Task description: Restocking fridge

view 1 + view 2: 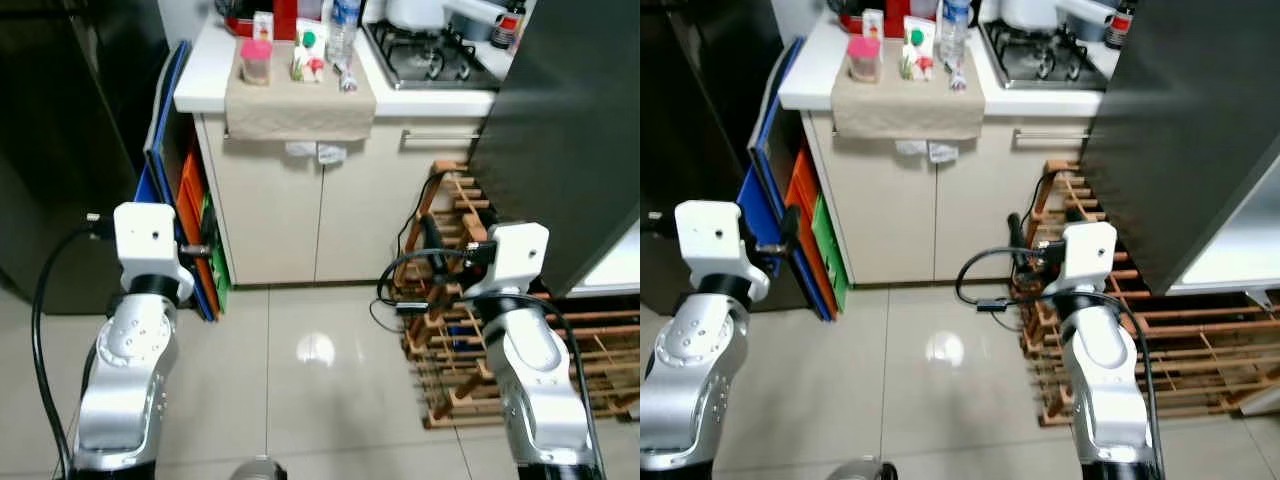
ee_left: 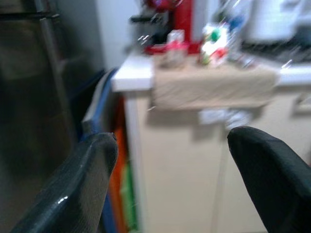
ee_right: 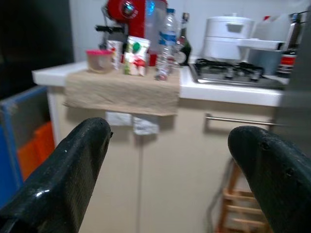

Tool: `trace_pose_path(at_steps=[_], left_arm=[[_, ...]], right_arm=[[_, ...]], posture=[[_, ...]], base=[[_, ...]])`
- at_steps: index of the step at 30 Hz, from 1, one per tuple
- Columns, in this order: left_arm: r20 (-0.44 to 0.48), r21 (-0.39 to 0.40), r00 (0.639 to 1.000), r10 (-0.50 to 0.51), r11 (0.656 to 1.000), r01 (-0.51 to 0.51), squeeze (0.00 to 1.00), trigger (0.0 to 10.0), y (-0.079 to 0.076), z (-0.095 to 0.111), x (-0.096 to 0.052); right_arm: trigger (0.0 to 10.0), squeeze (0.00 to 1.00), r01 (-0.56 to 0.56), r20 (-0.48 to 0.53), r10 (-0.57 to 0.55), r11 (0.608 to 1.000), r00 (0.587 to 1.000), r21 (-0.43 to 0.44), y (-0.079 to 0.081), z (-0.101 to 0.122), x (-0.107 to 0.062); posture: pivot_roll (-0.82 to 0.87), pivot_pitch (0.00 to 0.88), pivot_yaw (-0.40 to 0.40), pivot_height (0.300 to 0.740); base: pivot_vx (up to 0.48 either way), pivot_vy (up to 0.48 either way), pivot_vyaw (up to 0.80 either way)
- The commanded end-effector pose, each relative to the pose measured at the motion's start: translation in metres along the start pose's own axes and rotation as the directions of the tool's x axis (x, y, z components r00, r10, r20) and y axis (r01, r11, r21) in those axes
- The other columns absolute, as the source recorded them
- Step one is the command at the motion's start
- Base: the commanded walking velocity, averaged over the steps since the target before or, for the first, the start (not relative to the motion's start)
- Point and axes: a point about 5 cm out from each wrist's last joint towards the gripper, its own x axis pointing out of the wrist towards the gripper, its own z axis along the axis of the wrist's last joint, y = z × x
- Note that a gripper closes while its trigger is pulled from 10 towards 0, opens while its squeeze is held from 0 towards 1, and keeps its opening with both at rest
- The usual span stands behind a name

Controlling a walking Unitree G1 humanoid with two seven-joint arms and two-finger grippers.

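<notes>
On a white counter [image 1: 200, 80] ahead lies a beige cloth [image 1: 300, 100] with a pink-lidded jar [image 1: 256, 60], a white and green carton [image 1: 308, 55] and a clear water bottle [image 1: 342, 28] standing on it. A dark fridge front [image 1: 60, 150] rises at the left, and a dark grey door panel [image 1: 570, 130] stands at the right. Both arms are raised in front of me, well short of the counter. My left gripper [image 2: 172, 138] is open and holds nothing. My right gripper [image 3: 170, 132] is open too, with the carton [image 3: 136, 56] and bottle [image 3: 167, 43] far beyond it.
Blue, orange and green flat boards [image 1: 185, 200] lean between the fridge and the cabinet. A wooden rack [image 1: 500, 340] with cables [image 1: 395, 300] sits low at the right. A gas hob [image 1: 430, 50] and a red machine [image 3: 127, 14] are on the counter. Pale tiled floor [image 1: 300, 380] lies ahead.
</notes>
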Motion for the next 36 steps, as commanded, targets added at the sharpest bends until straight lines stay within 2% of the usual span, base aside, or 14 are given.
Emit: trace_pose_path(at_steps=[1, 2, 4, 5, 10, 17, 36], left_arm=[[0.031, -0.013, 0.999, -0.038, 0.999, 0.039, 0.0, 10.0, -0.007, 0.004, 0.003], [0.056, -0.012, 0.997, -0.046, 0.999, 0.046, 0.0, 10.0, -0.011, 0.011, 0.011], [0.07, -0.001, 0.996, -0.049, 0.999, 0.049, 0.0, 10.0, -0.013, 0.015, 0.015], [0.082, -0.002, 0.996, -0.044, 0.999, 0.044, 0.0, 10.0, -0.013, 0.02, 0.02], [0.083, -0.006, 0.996, -0.038, 0.999, 0.039, 0.0, 10.0, -0.014, 0.021, 0.026], [0.078, -0.022, 0.997, -0.01, 1.0, 0.012, 0.0, 10.0, -0.014, 0.019, 0.03], [0.091, -0.016, 0.996, -0.01, 1.0, 0.012, 0.0, 10.0, -0.017, 0.022, 0.041]], right_arm=[[10.0, 0.0, 0.022, -0.005, -0.022, 1.0, 1.0, 0.014, -0.004, 0.001, 0.002], [10.0, 0.0, 0.032, 0.012, -0.033, 0.999, 0.999, 0.044, -0.004, 0.005, 0.011], [10.0, 0.0, 0.038, 0.021, -0.039, 0.998, 0.999, 0.053, -0.005, 0.008, 0.017], [10.0, 0.0, 0.042, 0.034, -0.044, 0.997, 0.998, 0.057, -0.005, 0.013, 0.025], [10.0, 0.0, 0.038, 0.054, -0.04, 0.998, 0.998, 0.047, -0.007, 0.021, 0.038], [10.0, 0.0, 0.029, 0.036, -0.031, 0.999, 0.999, 0.045, -0.011, 0.018, 0.043], [10.0, 0.0, 0.013, 0.032, -0.014, 0.999, 0.999, 0.049, -0.004, 0.014, 0.052]], posture=[[-0.01, 0.0, -0.026, 0.74], [-0.01, 0.0, -0.021, 0.74], [-0.02, 0.0, -0.017, 0.74], [-0.02, 0.0, -0.017, 0.74], [-0.02, 0.0, -0.016, 0.74], [-0.01, 0.0, -0.024, 0.74], [-0.02, 0.0, -0.018, 0.74]], base=[[0.48, 0.0, 0.0], [0.48, 0.0, 0.0], [0.48, 0.0, 0.0], [0.48, 0.0, 0.0], [0.48, 0.0, 0.0], [0.48, 0.0, 0.0], [0.48, 0.0, 0.0]])
